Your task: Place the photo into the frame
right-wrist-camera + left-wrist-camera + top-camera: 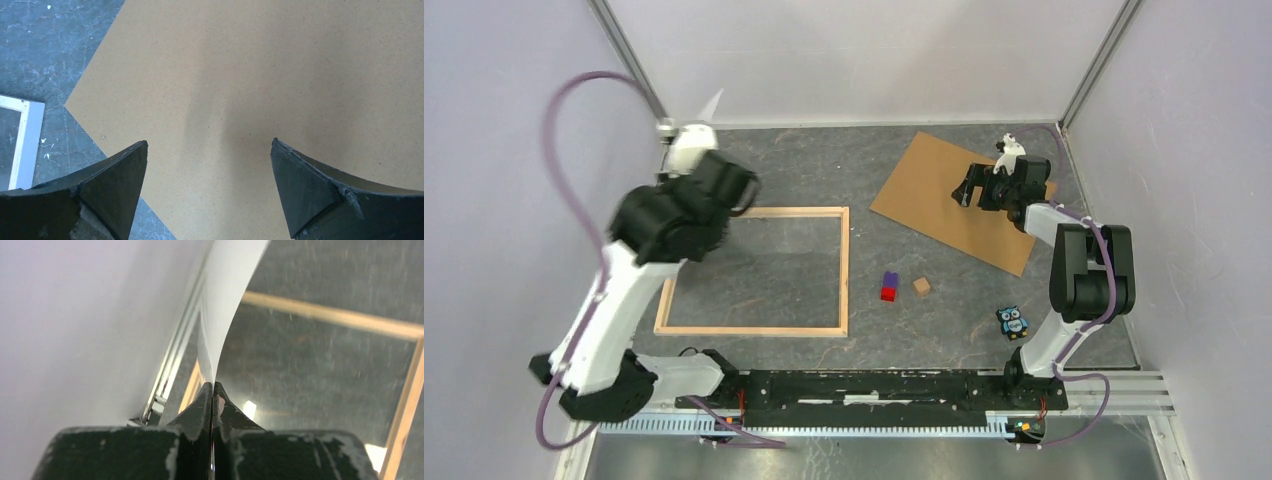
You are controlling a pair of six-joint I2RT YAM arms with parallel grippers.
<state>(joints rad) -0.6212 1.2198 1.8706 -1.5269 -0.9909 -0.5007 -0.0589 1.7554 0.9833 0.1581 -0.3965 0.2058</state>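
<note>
Photo (227, 295) sits edge-on in my left claw (213, 390), jaws pressed tight on one edge. From the fingertips the sheet curves up toward 12 o'clock, and I see only its white side. Frame (842, 270) lies flat on the bench (824, 160), roughly 5 o'clock from that claw in the top view. Right claw (210, 150) stands wide over the brown backing board (280, 75).

Light wooden frame (794, 211), matt brown board (924, 195)
</note>
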